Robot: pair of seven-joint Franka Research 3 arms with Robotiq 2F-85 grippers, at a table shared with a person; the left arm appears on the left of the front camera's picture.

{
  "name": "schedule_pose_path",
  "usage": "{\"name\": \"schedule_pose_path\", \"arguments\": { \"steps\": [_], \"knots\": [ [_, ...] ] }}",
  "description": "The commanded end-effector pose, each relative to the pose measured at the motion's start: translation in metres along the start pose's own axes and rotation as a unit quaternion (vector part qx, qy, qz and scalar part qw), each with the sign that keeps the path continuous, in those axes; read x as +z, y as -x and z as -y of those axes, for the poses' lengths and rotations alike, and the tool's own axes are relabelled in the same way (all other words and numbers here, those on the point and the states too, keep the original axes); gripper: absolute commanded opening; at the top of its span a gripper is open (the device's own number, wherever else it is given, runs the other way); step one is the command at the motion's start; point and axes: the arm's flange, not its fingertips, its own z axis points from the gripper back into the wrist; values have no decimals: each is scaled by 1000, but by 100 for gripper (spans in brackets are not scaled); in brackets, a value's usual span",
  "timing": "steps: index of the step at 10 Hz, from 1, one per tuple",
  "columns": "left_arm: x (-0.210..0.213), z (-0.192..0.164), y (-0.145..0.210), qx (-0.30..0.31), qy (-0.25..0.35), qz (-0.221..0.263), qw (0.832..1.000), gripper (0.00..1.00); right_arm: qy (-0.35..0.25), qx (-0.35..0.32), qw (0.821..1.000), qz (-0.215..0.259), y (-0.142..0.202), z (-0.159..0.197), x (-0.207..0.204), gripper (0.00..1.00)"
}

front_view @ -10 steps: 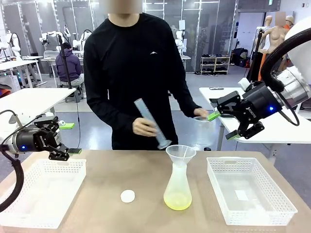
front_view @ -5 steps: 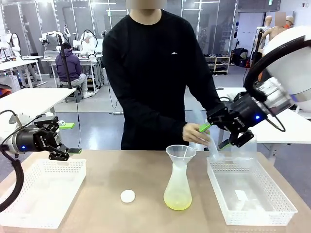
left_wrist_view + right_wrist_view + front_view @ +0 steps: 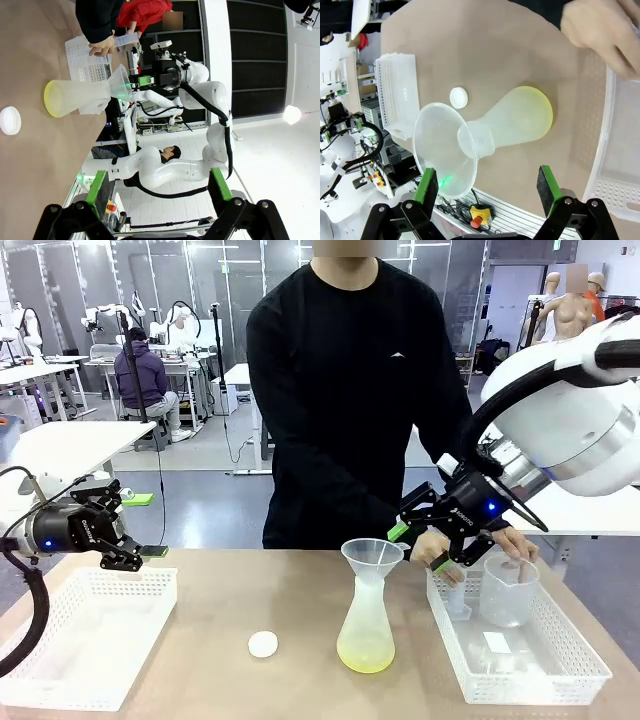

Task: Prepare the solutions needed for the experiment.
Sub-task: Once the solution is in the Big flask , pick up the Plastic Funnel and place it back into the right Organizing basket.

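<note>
While the tan table carries a left basket, right basket, cap and conical flask with solutions at its bottom, lab benches stand behind. Left gripper and right gripper gape wide, empty. Since earlier, the right gripper dropped beside the funnel and the person moved right.

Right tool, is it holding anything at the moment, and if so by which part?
Nothing is held. The right tool hangs open near the funnel that sits in the flask, with no object gripped between its pads.
</note>
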Motion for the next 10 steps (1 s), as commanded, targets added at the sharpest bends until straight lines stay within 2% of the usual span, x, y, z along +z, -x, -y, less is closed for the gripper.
{"name": "schedule_pose_path", "arguments": {
  "steps": [1,5,6,7,8,9,10],
  "knots": [
    [0,1,1,-5,2,-1,1000,100,9,-15,1000,1,-12,-11,-9,100],
    [0,1,1,-5,2,-1,1000,100,10,-33,999,3,-12,-13,-22,100],
    [0,1,1,-5,2,-1,1000,100,8,-29,1000,3,-10,-12,-23,87],
    [0,1,1,-5,2,-1,1000,100,10,-32,999,2,-9,-14,-22,82],
    [0,1,1,-5,2,-1,1000,100,14,-32,999,1,-7,-15,-22,68],
    [0,1,1,-5,2,-1,1000,100,16,-35,999,0,-6,-16,-22,63],
    [0,1,1,-5,2,-1,1000,100,15,-35,999,-2,-6,-16,-23,50]
  ]
}}
